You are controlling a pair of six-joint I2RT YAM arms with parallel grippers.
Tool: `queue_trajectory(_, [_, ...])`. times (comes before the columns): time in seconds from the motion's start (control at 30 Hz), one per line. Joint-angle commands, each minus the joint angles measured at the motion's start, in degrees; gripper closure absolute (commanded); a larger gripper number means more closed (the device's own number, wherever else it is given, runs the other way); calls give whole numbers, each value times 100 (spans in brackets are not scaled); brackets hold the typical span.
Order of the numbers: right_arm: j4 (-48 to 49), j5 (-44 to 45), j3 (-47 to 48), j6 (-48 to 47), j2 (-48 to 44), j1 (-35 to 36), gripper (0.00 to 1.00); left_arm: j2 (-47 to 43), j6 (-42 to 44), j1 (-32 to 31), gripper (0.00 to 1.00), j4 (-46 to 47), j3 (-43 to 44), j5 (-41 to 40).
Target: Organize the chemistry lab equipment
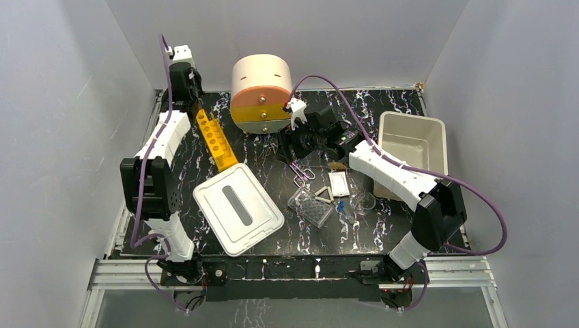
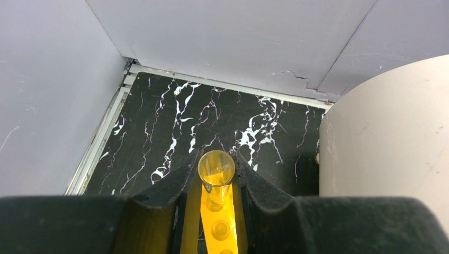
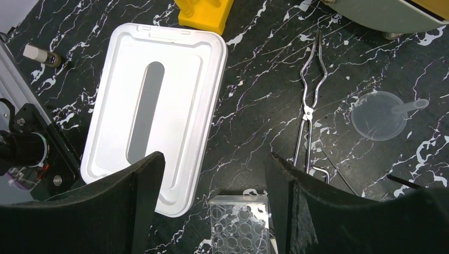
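Note:
My left gripper is at the far end of the yellow rack. In the left wrist view it is shut on a clear tube that stands upright over the rack's end hole. My right gripper is open and empty above the table's middle. In the right wrist view it hangs over the clear well plate, without touching it. The well plate, glass slides and a clear round dish lie near the middle.
The white lid with a grey slot lies front left of centre and shows in the right wrist view. The white bin is at the right, the round drawer unit at the back. Metal tongs and a clear funnel lie near it.

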Motion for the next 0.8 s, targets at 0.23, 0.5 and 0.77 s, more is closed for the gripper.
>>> queue_trajectory(0.23, [135, 6, 229, 51, 92, -24, 23, 124, 61, 11, 98, 29, -51, -134])
queue_trajectory(0.5, [20, 23, 222, 41, 91, -28, 23, 345, 85, 13, 98, 384, -294, -219])
queue_trajectory(0.77, [44, 43, 138, 32, 97, -28, 23, 557, -86, 62, 98, 574, -453, -381])
